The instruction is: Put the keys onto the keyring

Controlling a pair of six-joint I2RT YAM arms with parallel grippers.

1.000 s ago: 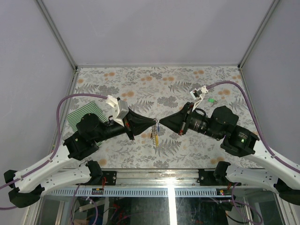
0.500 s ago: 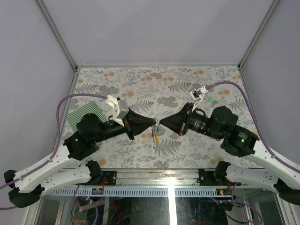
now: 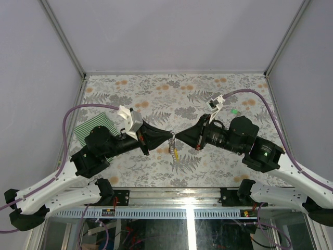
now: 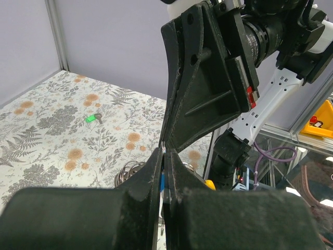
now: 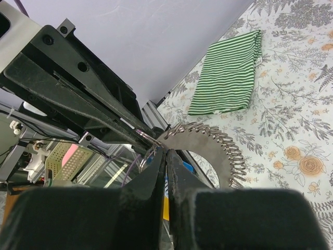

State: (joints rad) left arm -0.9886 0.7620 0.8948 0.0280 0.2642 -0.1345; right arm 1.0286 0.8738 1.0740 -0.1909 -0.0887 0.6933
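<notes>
Where the two arms meet above the near middle of the desk [image 3: 156, 88], their tips almost touch, the left claw [image 3: 172, 136] coming from the left and the right claw [image 3: 177, 138] from the right. Both claws are pressed together. The left one pinches the keyring's wire at its top. The right one closes at the top of the keyring [image 3: 173, 148], though whether it truly grips the wire cannot be told. A striped cloth [image 3: 92, 130] lies at the near left, partly under the left arm. The keyring hangs in the air between the tips, its yellow tag [image 3: 176, 154] lowest. It looks light and limp, so it would likely swing and twist; the firmer hold is the thin ring wire, not the chain. The keys are tiny, stiff and probably slippery, so the plastic head is the safer grip. The green key [image 3: 235, 111] lies flat at the far right, well apart. Open desk spreads beyond the claws; side walls and frame posts hem the edges.
</notes>
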